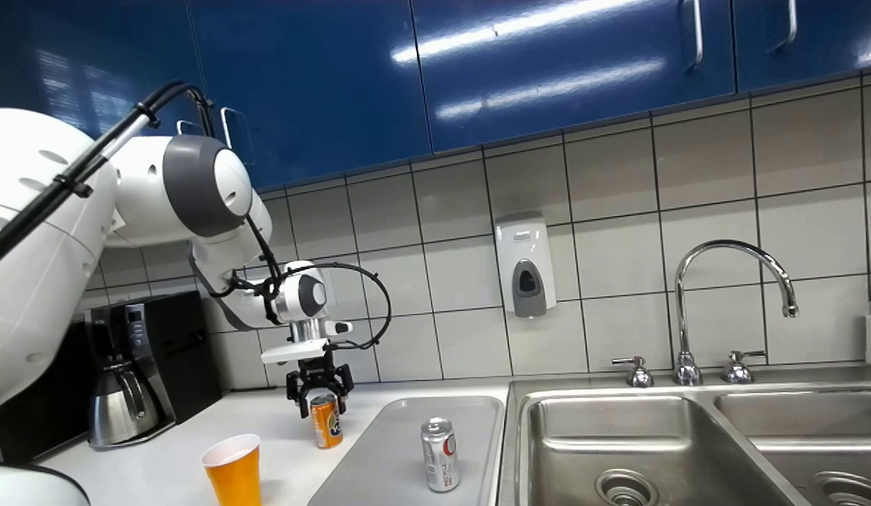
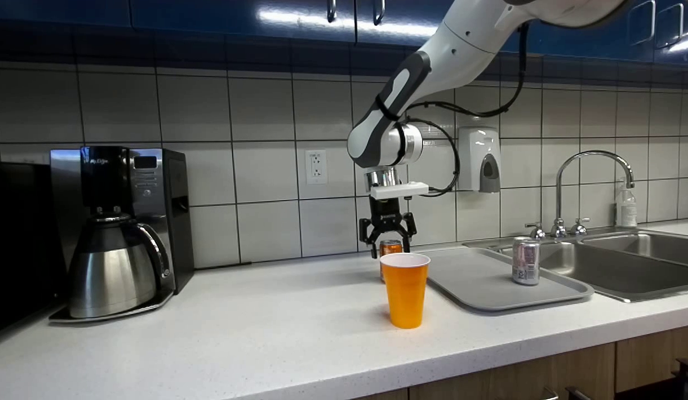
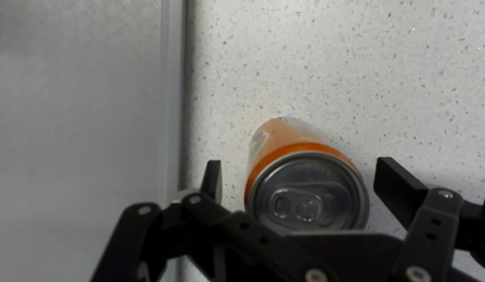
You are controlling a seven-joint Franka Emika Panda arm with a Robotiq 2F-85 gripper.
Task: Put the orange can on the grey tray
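Counter (image 2: 238, 339) carries coffeemaker (image 2: 116, 244), cup (image 2: 406, 291), orange can (image 1: 327, 425), tray (image 2: 477, 280).

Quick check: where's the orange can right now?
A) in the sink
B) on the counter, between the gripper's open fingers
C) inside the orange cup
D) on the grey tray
B: in the wrist view the orange can stands on the counter, a strip of which separates it from the grey tray, and the gripper is open with a finger on either side.

Orange can (image 1: 327, 425), metal-topped, stands upright just beside the tray (image 2: 485, 283). Tray is light grey, low-rimmed, lying flat.
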